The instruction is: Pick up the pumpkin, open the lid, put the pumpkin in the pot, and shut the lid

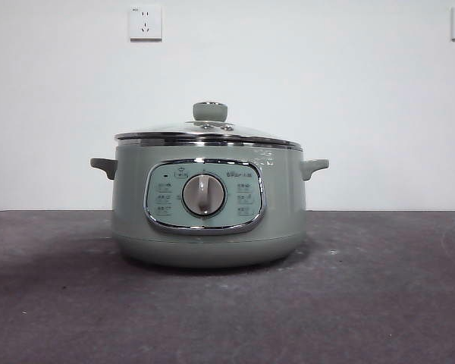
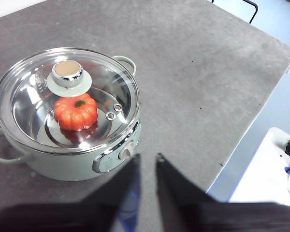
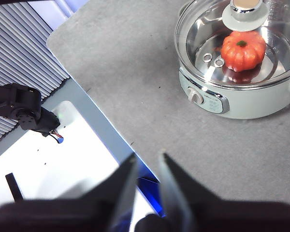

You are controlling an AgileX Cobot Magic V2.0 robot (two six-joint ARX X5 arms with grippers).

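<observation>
under lid, orange ribbed pumpkin.

The orange pumpkin sits upright inside the sage-green pot, under the closed glass lid.

Left gripper black tapered jaws, right gripper same (blurred)

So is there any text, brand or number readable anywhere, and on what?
Nothing can be read as text.
Pot control panel: small icons and labels around the dial, too small and blurred to read.
Lid glass: faint printed marks, unreadable.
Wall sockets: tiny mark, unreadable.
</observation>
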